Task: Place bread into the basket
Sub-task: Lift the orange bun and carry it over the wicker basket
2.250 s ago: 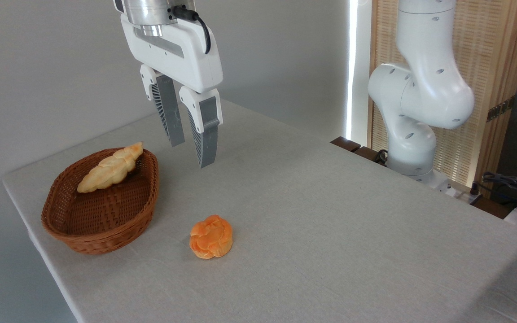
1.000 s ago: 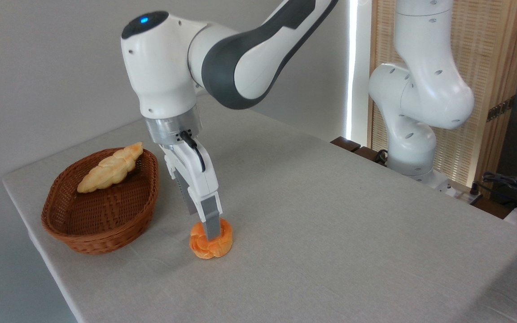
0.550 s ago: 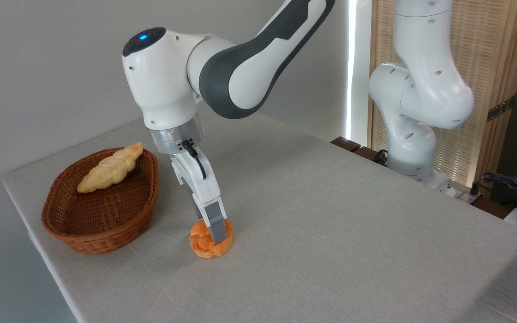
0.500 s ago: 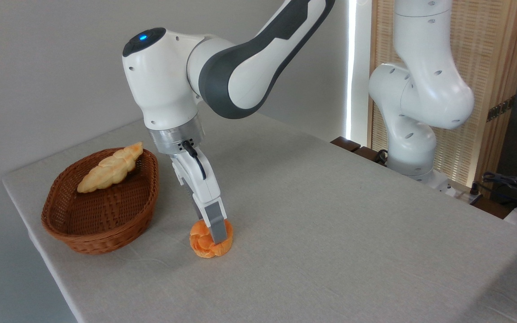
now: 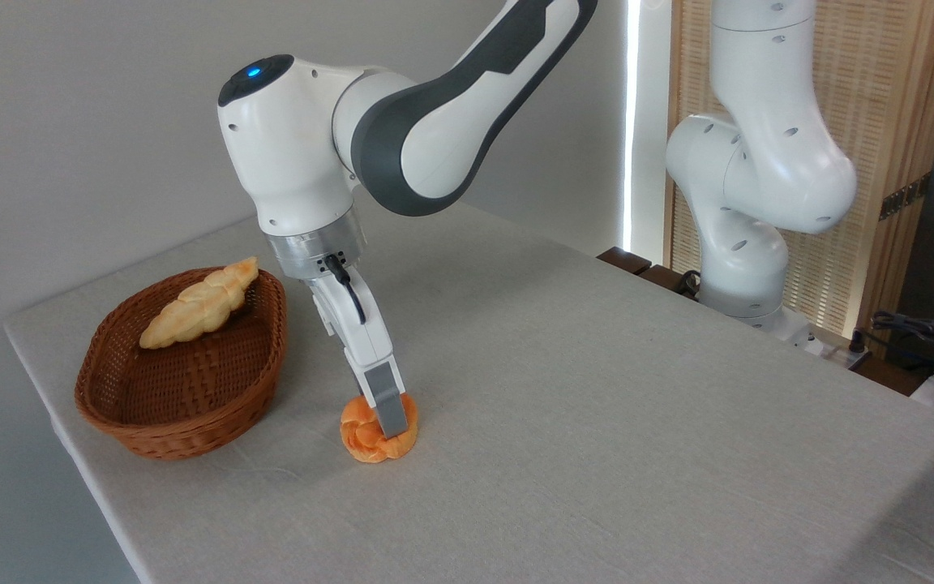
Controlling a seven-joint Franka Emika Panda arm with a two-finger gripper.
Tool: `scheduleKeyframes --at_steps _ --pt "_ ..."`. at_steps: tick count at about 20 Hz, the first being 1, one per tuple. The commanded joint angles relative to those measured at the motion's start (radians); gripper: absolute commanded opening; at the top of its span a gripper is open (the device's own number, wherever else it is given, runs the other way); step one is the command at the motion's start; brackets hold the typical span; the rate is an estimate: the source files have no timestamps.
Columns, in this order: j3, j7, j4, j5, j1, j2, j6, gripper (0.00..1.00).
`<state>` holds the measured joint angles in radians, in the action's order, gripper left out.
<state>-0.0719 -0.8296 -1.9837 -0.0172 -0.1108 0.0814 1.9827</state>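
Step in hand, by our reading: grasp of the bread (image 5: 375, 431), i.e. pick phase; transfer to the basket (image 5: 183, 381) not yet done.

Status
- We see the gripper (image 5: 388, 423) down on the bun, approx. vertical w/ a slight tilt, its tip at the bun's top-right.
- Only the near grey finger (image 5: 387, 405) shows; the far one is hidden behind it. We therefore cannot tell if the jaws are wide, narrow or clamped on the bun.
- Bread sits on the counter (image 5: 597, 389), in front-right of the basket, near it but apart. Bun appears to rest on the cloth; no gap under it is visible.
- Relative to the jaws: near finger crosses the bun's right half, tip reaching approx. mid-height of its near face. We judge the bun to lie between the fingers, but the far side is not visible.
- Basket holds a long pale braided loaf (image 5: 199, 302), leaning on the far rim; the near part of the basket floor is free.

Next move, as we judge it
1. Close jaws to a firm hold on the bun.
2. Lift straight up, enough to clear the basket rim.
3. Traverse left, over the free near floor, away from the loaf.
4. Lower, then release
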Motion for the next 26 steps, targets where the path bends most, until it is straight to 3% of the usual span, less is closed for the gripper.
scheduleKeyframes --at_steps 1,3,4,8,12,14,17,20,23,26 --pt "0.003 -0.014 0.006 -0.038 0.01 -0.008 -0.022 0.18" --pt "0.003 -0.017 0.028 -0.108 0.01 -0.009 -0.048 0.18" --pt "0.001 -0.017 0.028 -0.115 0.01 -0.009 -0.048 0.18" --pt "0.001 -0.017 0.038 -0.113 0.01 -0.009 -0.05 0.18" --pt "-0.003 -0.008 0.175 -0.106 0.01 -0.009 -0.131 0.18" --pt "-0.005 -0.003 0.262 -0.078 0.01 -0.005 -0.194 0.19" --pt "-0.029 0.018 0.366 0.02 0.007 0.032 -0.191 0.21" --pt "-0.095 0.214 0.436 0.036 0.005 0.122 -0.119 0.3" --pt "-0.144 0.406 0.431 0.028 0.005 0.162 0.057 0.35" --pt "-0.175 0.457 0.433 0.025 0.005 0.211 0.166 0.4"
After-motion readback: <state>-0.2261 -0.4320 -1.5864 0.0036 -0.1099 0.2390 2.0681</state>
